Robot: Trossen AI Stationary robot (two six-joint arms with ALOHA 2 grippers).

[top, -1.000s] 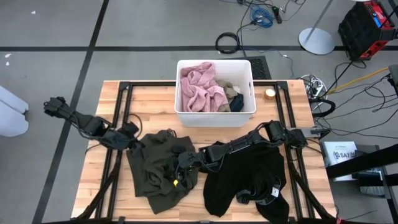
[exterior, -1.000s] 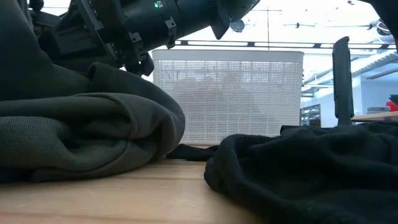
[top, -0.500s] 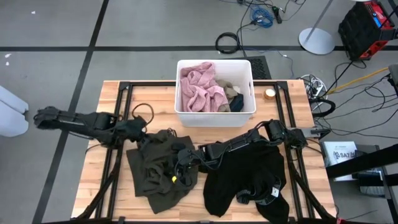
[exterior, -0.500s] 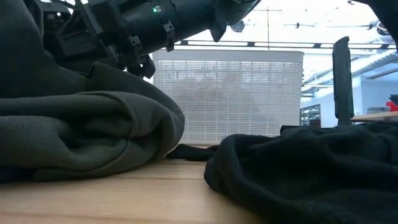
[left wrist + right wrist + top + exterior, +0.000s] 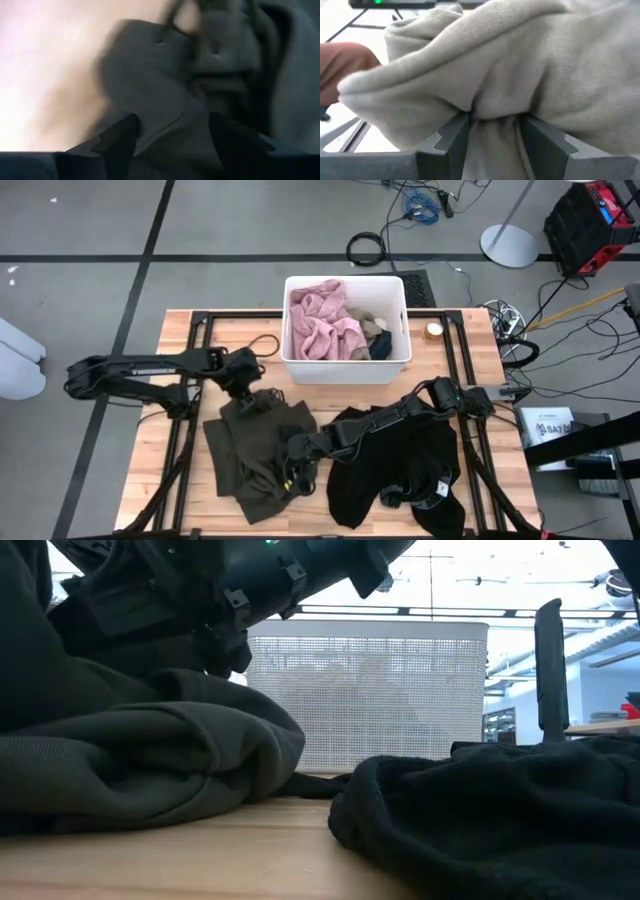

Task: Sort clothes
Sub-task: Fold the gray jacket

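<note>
- Task progress: partly done, as judged from the layout. The fuzzy pink garment (image 5: 322, 322) and a beige-khaki garment (image 5: 372, 321) with a dark teal-blue piece (image 5: 381, 345) beside it already lie in the white plastic bin (image 5: 346, 367). Two garments remain on the wooden table (image 5: 462, 346), so at least two transfers appear to be left
- Black garment (image 5: 392, 465): largest item, spread flat over the table's right half under the right arm; matte, thick knit, heavy rounded folds in the low view (image 5: 490, 805)
- Olive-green garment (image 5: 258, 452): bunched on the table's left-centre, just beside the black one; soft fleece-like weave with deep creases and a rolled edge (image 5: 150, 765)
- White plastic bin: rectangular, rigid, perforated mesh-pattern wall, standing at the table's far edge
- Fuzzy pink garment: plush pile, crumpled, filling the bin's left and centre
- Right gripper (image 5: 296, 464): low over the olive-green garment's near-right part, fingers (image 5: 451, 135) clamped on a pinched fold of it
- Left gripper (image 5: 243, 385): at the olive-green garment's far edge, near the bin; fingers (image 5: 119, 135) spread wide with cloth lying between them, nothing gripped
- Handling judgement: limp fabric will drape and drag, so a single pinch point may trail cloth across the neighbouring black garment
</note>
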